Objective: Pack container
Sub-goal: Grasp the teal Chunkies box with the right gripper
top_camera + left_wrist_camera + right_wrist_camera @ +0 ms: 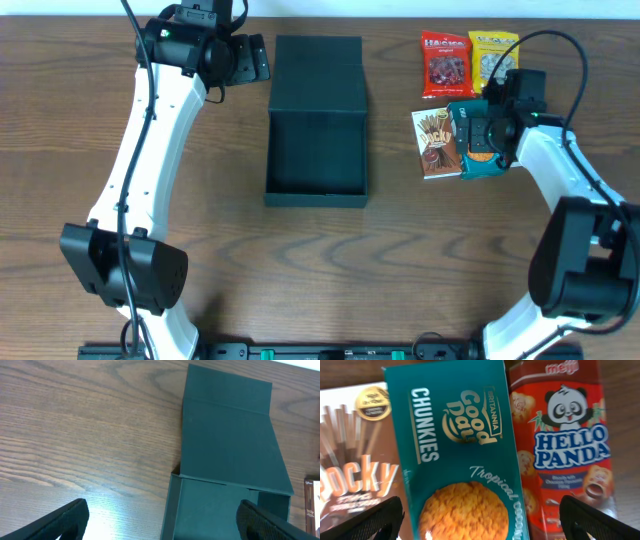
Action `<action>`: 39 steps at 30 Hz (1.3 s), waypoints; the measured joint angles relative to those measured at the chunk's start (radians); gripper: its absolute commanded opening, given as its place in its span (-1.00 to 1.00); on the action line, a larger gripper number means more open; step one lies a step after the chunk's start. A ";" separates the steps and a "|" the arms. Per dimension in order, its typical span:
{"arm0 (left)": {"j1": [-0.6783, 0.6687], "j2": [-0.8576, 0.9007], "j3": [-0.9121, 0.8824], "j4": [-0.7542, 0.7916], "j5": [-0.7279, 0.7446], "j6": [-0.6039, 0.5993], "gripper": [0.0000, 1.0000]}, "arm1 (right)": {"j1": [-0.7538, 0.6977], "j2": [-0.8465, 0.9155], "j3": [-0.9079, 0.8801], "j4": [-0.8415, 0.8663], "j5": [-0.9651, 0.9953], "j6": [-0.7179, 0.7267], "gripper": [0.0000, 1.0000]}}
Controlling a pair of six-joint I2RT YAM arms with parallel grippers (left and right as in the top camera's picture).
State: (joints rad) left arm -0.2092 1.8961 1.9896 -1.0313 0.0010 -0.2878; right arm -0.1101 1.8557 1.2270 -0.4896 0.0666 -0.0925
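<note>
The container (316, 150) is a dark teal-black shallow box in the middle of the table, open, with its lid flap (317, 62) lying flat behind it. It also shows in the left wrist view (225, 460). My left gripper (252, 58) is open and empty by the lid's far left corner; in its wrist view the fingers (162, 509) straddle the container's left wall. My right gripper (478, 135) is open just above a small teal Good Day cookie box (455, 455), its fingers (481, 506) on either side of it.
A Pocky box (435, 143) lies left of the teal cookie box (487, 165), and a red Hello Panda box (565, 445) lies to its right. A red snack bag (445, 64) and a yellow snack bag (492, 55) lie behind them.
</note>
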 measured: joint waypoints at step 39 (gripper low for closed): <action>0.000 0.000 0.000 0.015 0.000 0.000 0.90 | -0.005 0.095 0.005 0.113 -0.070 0.000 0.76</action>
State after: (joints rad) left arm -0.2092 1.8961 1.9896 -1.0164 0.0006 -0.2878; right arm -0.1146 1.9503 1.2316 -0.3763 -0.0036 -0.0929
